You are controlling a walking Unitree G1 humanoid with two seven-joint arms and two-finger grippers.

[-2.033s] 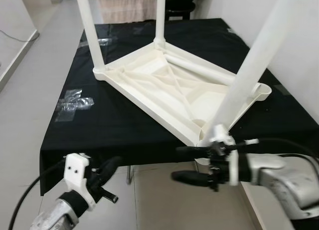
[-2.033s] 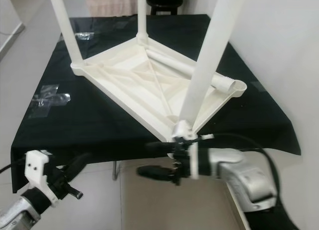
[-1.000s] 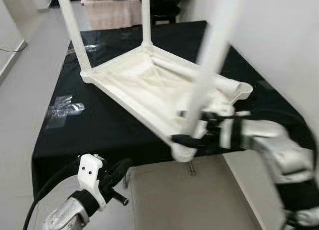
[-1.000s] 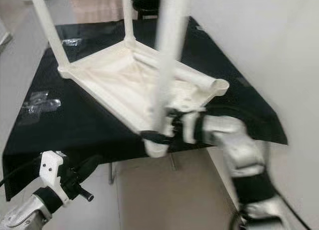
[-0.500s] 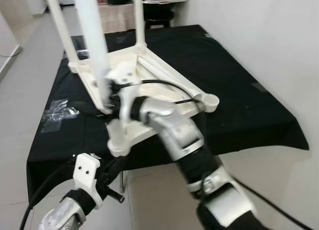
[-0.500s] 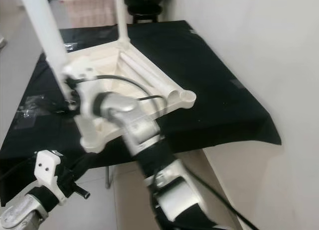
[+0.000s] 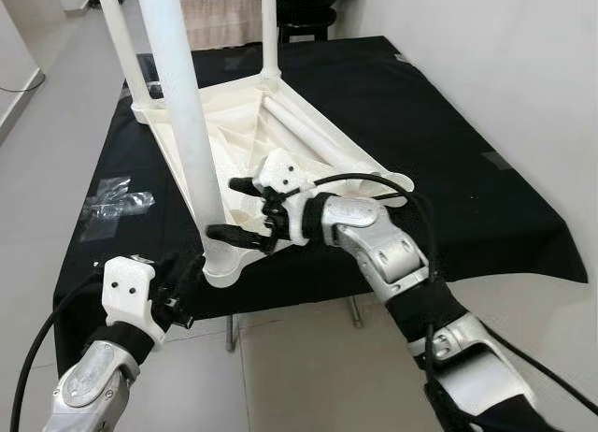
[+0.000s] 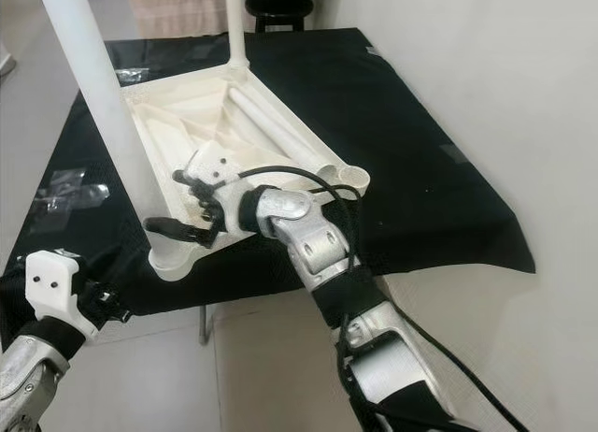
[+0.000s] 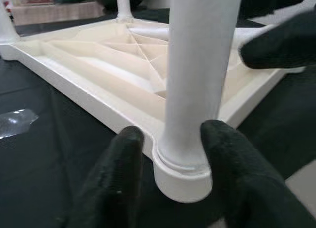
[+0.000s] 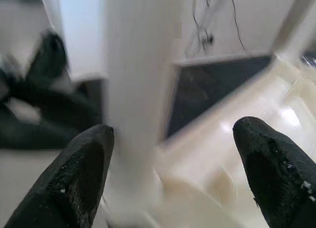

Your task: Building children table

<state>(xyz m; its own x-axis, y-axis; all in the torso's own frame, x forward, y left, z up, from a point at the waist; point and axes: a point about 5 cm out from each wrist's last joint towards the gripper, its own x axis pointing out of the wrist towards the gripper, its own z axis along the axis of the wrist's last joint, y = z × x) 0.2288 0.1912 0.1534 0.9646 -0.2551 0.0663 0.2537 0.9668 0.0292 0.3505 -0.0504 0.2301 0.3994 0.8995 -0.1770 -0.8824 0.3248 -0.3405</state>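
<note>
— At the near corner of the work surface, where are the grippers?

— The right gripper point(image 7: 245, 209) reaches in from the right, fingers spread apart, one finger low beside the base of the near leg point(image 7: 187, 123) and the other higher, over the ribbed underside. It grips nothing. In the right wrist view its two black fingertips point(image 10: 81, 173) stand wide, with the white leg blurred between them and nearer the one.

— And the left one?

— The left gripper point(image 9: 170, 176) sits low at the table edge, just below that same corner. Its fingers are open too, one on each side of the leg's socket point(image 9: 181, 174), close to it or touching; I cannot tell which.

— Where is the children's table itself?

— The white plastic table point(image 7: 245, 142) lies upside down on the black cloth point(image 7: 439, 170), its near corner at the cloth's front edge. Three legs stand up from its corners: the near one and two at the far corners. A loose leg point(image 7: 308, 135) lies across the underside, and the corner socket point(image 8: 353, 178) at the right is unfilled.

— Anything else?

— Strips of clear tape are stuck on the cloth, left of the table.
</note>
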